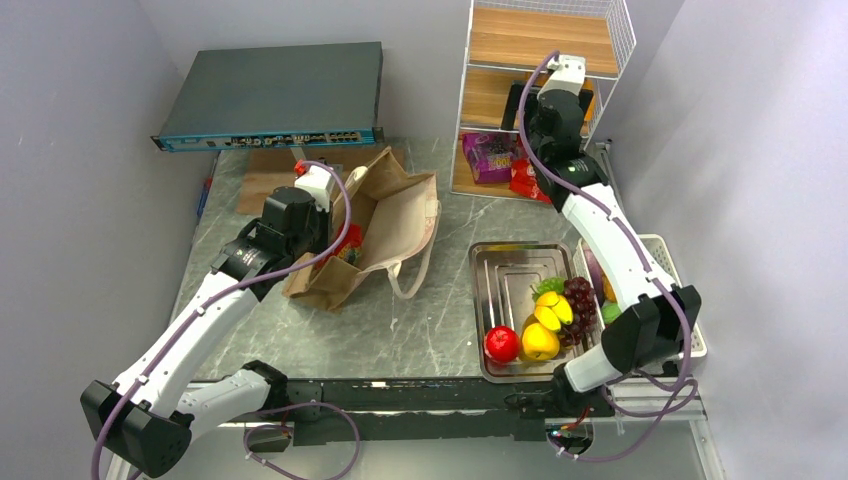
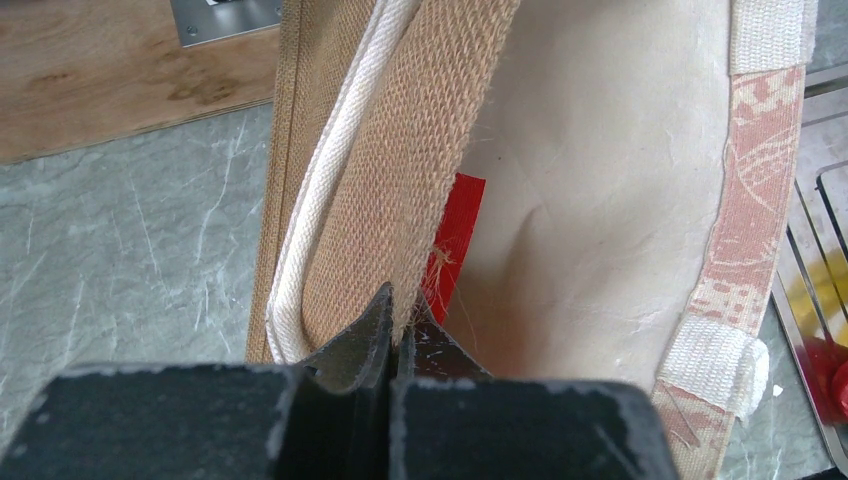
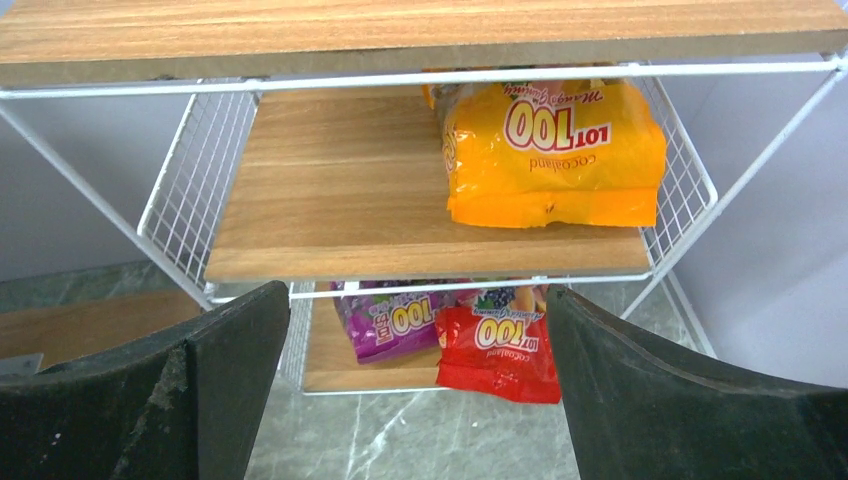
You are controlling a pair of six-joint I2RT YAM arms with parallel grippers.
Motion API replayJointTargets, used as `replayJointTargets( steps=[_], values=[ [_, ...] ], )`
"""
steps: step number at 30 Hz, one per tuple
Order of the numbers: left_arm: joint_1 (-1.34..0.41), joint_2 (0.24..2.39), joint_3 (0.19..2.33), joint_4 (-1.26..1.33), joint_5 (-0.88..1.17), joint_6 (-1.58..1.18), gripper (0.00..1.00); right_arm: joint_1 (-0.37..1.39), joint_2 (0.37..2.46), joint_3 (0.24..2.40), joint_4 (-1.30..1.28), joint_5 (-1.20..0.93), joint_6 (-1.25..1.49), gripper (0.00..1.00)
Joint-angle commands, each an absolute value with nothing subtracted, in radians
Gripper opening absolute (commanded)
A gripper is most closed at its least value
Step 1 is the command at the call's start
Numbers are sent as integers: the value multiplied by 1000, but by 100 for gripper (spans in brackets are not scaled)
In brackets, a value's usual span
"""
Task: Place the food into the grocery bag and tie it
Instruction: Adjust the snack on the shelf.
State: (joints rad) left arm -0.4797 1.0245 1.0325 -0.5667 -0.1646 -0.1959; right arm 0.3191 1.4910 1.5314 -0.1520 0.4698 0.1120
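Top view: the brown woven grocery bag [image 1: 400, 215] lies open left of centre. Left wrist: left gripper [image 2: 392, 335] clenched on its rim. Right wrist: right gripper [image 3: 415, 305], spread wide and empty, faces the glossy orange snack packet [image 3: 555, 150], lying crosswise ahead on the white wire rack's wooden shelf [image 3: 340, 190].

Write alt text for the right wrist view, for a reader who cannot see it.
The open right hand faces a white wire rack with wooden shelves. An orange snack packet lies on the middle shelf; a purple packet and a red packet lie on the shelf below.
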Motion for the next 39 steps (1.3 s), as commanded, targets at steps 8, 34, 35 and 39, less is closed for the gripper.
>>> replayJointTargets(
  steps=[8,34,35,39],
  values=[
    [-485,1014,1065,-545,-172,-185,0,251,1593,1621,-86,449,98,99],
    [-486,1022,1066,-545,-166,-186,0,152,1763,1663,7,455,197,94],
    [-486,1022,1066,-546,-166,-187,0,149,1765,1661,25,460,200,91],
    [-486,1026,1066,-547,-166,-186,0,138,1776,1661,38,460,208,82]
  ],
)
